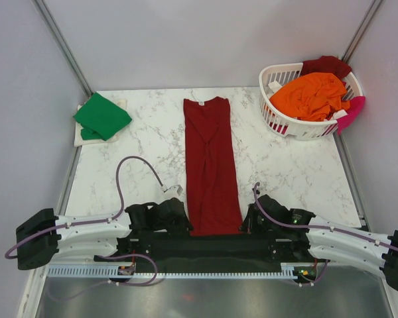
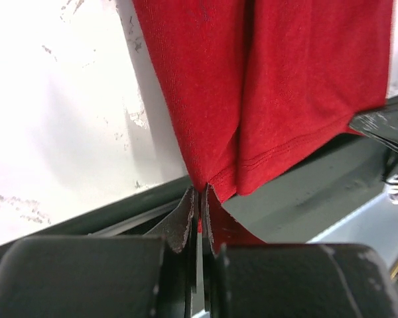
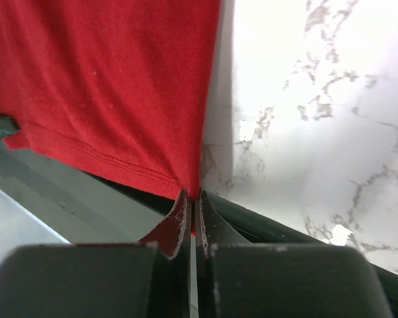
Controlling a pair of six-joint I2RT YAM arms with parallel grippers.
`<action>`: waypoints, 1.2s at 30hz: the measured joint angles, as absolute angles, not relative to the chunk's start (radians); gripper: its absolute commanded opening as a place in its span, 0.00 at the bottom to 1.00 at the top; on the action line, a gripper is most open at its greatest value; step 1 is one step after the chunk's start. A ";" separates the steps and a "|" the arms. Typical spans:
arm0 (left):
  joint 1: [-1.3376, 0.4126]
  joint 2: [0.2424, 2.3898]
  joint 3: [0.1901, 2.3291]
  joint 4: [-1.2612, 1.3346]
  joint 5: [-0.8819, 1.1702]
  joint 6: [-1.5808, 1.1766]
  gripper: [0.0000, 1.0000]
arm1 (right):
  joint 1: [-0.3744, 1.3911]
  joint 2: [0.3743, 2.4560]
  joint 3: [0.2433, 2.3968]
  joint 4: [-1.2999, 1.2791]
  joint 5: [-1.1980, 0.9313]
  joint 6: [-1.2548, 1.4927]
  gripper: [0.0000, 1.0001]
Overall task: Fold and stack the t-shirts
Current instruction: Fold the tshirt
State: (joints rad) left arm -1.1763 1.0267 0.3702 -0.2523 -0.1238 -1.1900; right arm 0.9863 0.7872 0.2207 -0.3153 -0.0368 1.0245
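Basket (image 1: 278, 123) far right holds orange shirt (image 1: 312, 96), dark red shirt (image 1: 326, 65), pink shirt (image 1: 353, 110) over rim. My left gripper (image 2: 199, 193), right gripper (image 3: 192, 196) clamped on near hem corners of large red shirt (image 1: 211, 165) lying on table (image 1: 139, 142)

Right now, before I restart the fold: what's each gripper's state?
Left gripper: shut on the near left hem corner of the long dark red cloth t-shirt.
Right gripper: shut on its near right hem corner.

Bright even light; table (image 2: 53, 99) glares white, dark red t-shirt (image 2: 285, 86) casts soft shadow
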 measured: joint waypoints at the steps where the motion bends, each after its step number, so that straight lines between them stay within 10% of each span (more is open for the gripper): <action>1: -1.176 1.000 0.363 -0.259 -0.126 -1.194 0.02 | 0.986 0.775 0.220 -0.328 -0.031 1.025 0.00; 13: -1.180 0.893 0.368 -0.354 -0.147 -1.207 0.02 | 0.986 0.749 0.268 -0.432 -0.006 1.020 0.00; 36: -0.900 1.107 1.008 -0.705 -0.193 -0.978 0.02 | 0.807 1.182 1.070 -0.680 0.269 0.692 0.00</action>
State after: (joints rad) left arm -0.9001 1.1072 1.0080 -0.7048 -0.1932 -0.9775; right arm 0.8070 1.1824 1.0702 -0.6800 0.2687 0.6922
